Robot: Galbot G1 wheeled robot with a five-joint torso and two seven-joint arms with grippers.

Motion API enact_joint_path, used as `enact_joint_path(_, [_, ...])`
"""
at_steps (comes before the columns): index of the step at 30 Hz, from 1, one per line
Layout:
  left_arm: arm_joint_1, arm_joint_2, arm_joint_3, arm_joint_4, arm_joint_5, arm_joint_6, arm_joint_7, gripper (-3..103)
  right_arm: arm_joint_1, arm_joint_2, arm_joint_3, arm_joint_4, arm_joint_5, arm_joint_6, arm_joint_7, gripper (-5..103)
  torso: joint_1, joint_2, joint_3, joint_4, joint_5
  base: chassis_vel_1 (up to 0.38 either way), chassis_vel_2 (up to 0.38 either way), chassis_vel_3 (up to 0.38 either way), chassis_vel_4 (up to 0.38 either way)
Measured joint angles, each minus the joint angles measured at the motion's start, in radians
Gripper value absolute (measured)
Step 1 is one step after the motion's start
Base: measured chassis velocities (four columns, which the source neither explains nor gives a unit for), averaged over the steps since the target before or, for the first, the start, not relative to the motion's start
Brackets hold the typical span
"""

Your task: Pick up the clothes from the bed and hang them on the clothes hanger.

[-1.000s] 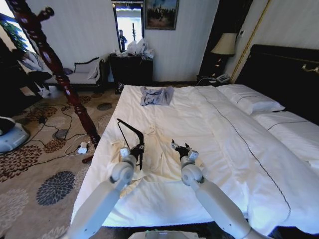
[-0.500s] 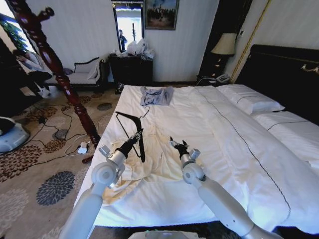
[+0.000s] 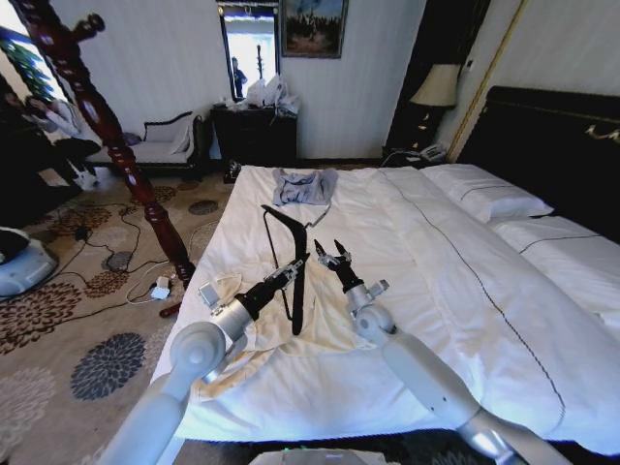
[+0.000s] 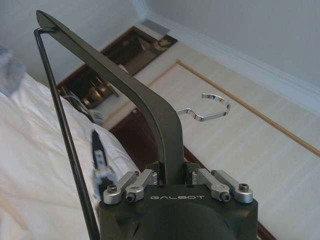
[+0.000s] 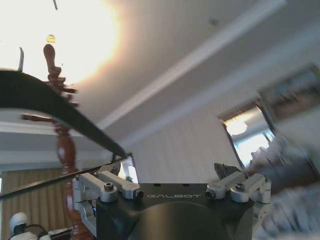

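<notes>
The black clothes hanger (image 3: 293,266) is tilted up above the bed (image 3: 436,291), and my left gripper (image 3: 282,275) is shut on its middle. In the left wrist view the hanger (image 4: 145,100) rises from the closed jaws, its metal hook (image 4: 210,107) off to one side. My right gripper (image 3: 335,256) is open, raised just right of the hanger and not touching it. The clothes (image 3: 242,344), a cream wrinkled garment, lie on the duvet under and beside my left arm, partly hidden by it.
A small grey-blue folded garment (image 3: 303,186) lies at the far end of the bed. Pillows (image 3: 484,194) and the dark headboard (image 3: 552,145) are to the right. A dark wooden post (image 3: 97,116) stands left over carpet strewn with cables (image 3: 116,257).
My left gripper has lifted the hanger up and rightward over the bed, swinging it more upright. The right gripper has risen and moved closer to the hanger.
</notes>
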Motion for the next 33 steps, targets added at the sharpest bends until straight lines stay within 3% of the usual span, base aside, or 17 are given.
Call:
enact_joint_path(2, [0.005, 0.007, 0.008, -0.016, -0.008, 0.0, -0.016, 24, 0.024, 0.02, 0.012, -0.031, -0.09, 0.057, -0.01, 100, 0.0, 0.0, 0.0, 0.0003, 0.0, 0.0, 0.0, 0.0, 0.0])
enact_joint_path(4, [0.006, 0.008, 0.011, -0.021, -0.016, 0.0, -0.034, 24, 0.039, 0.03, 0.02, -0.044, -0.21, 0.082, 0.035, 100, 0.0, 0.0, 0.0, 0.0004, 0.0001, 0.0, 0.0, 0.0, 0.0])
enact_joint_path(5, [0.006, 0.008, 0.011, -0.021, -0.016, 0.0, -0.034, 24, 0.039, 0.03, 0.02, -0.044, -0.21, 0.082, 0.035, 100, 0.0, 0.0, 0.0, 0.0004, 0.0001, 0.0, 0.0, 0.0, 0.0])
enact_joint_path(7, [0.006, 0.008, 0.015, -0.022, -0.02, -0.001, -0.048, 24, 0.054, 0.033, 0.026, -0.052, -0.349, 0.098, 0.114, 100, 0.0, 0.0, 0.0, 0.0003, -0.0001, 0.0, 0.0, 0.0, 0.0])
enact_joint_path(9, [0.006, 0.007, 0.017, -0.022, -0.021, -0.001, -0.051, 24, 0.058, 0.034, 0.026, -0.054, -0.388, 0.102, 0.142, 100, 0.0, 0.0, 0.0, 0.0001, 0.0, 0.0, 0.0, 0.0, 0.0])
enact_joint_path(13, [0.005, 0.003, 0.033, -0.019, -0.023, -0.001, -0.058, 24, 0.072, 0.047, 0.02, -0.059, -0.563, 0.121, 0.271, 100, 0.0, 0.0, 0.0, 0.0003, 0.0, 0.0, 0.0, 0.0, 0.0])
enact_joint_path(17, [-0.001, 0.002, 0.043, -0.019, -0.028, -0.001, -0.066, 24, 0.078, 0.051, 0.013, -0.061, -0.655, 0.128, 0.321, 100, 0.0, 0.0, 0.0, 0.0002, 0.0, 0.0, 0.0, 0.0, 0.0])
enact_joint_path(33, [-0.007, 0.013, 0.091, -0.039, -0.06, 0.026, -0.106, 24, 0.088, 0.035, -0.005, -0.023, -0.811, 0.188, 0.324, 100, 0.0, 0.0, 0.0, 0.0002, 0.0, 0.0, 0.0, 0.0, 0.0])
